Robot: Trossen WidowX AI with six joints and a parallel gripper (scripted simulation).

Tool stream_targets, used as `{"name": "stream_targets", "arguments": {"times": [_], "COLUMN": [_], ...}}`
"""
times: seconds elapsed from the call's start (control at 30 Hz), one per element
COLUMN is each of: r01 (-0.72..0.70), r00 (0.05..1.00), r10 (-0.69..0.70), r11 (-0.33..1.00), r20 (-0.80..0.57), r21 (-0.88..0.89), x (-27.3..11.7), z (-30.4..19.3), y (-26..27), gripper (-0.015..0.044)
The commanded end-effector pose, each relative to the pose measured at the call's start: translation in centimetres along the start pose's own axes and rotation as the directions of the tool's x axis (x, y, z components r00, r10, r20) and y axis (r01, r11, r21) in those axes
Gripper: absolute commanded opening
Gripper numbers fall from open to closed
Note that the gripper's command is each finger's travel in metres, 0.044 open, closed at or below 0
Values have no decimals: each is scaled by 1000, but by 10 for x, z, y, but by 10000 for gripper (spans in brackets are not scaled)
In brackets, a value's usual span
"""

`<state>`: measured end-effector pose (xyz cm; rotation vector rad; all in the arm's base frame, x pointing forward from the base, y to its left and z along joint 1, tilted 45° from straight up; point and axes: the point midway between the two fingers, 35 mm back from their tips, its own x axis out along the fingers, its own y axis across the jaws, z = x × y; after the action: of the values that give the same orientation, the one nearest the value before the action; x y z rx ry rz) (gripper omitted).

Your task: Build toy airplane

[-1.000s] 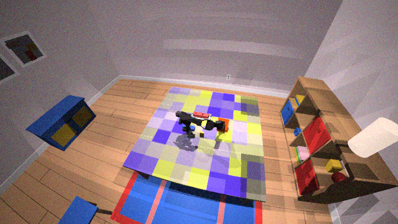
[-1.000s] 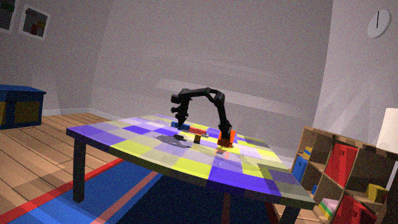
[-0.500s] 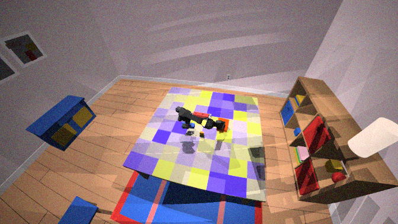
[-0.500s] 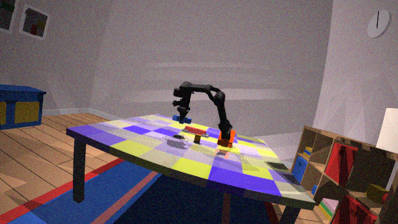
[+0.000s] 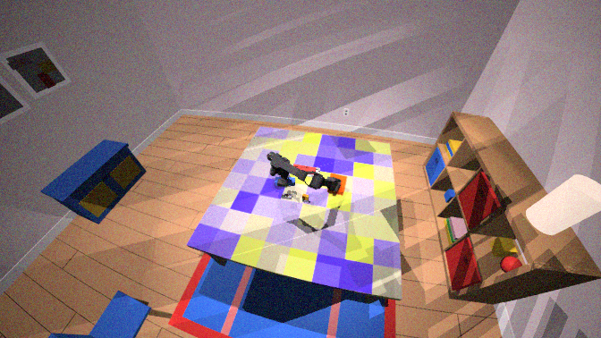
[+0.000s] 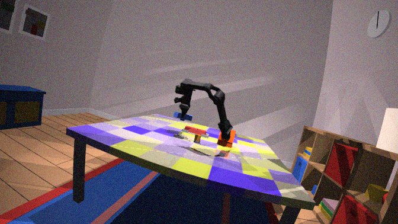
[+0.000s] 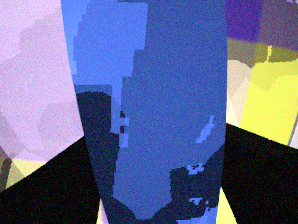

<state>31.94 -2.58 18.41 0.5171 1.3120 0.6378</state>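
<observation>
Patchwork colours, blue piece in black jaws
The tabletop surface is checkered violet, lilac, cream and yellow; the block is orange, the arm black, the rug blue with red edging.

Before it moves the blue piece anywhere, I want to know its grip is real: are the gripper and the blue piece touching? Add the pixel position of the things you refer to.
Touching. The wrist view shows the blue piece [image 6: 177, 115] [image 7: 165, 100] filling the space between the gripper's [image 6: 183, 117] [image 7: 155, 167] dark fingers.

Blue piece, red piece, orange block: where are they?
Blue piece [image 5: 292, 181] [image 6: 177, 114] [image 7: 170, 85]: top, exterior, wrist views; broad side.
Red piece [image 5: 304, 168] [image 6: 195, 130]: top, exterior views; upper part.
Orange block [image 5: 342, 180] [image 6: 232, 137]: top, exterior views; uncovered side.
</observation>
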Motion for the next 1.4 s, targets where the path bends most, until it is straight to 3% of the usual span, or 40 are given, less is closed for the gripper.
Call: {"name": "stream_targets", "arguments": {"times": [0.0, 0.67, 1.37], "r01": [8, 25, 23], "r00": [1000, 1000, 999], "r10": [-8, -27, -35], "r11": [999, 936, 770], "r20": [-1, -3, -6], "r21": [-54, -350, -638], "x": [1, 7, 15], "z": [-2, -18, -47], "y": [-15, -78, -140], "gripper": [0, 0, 0]}}
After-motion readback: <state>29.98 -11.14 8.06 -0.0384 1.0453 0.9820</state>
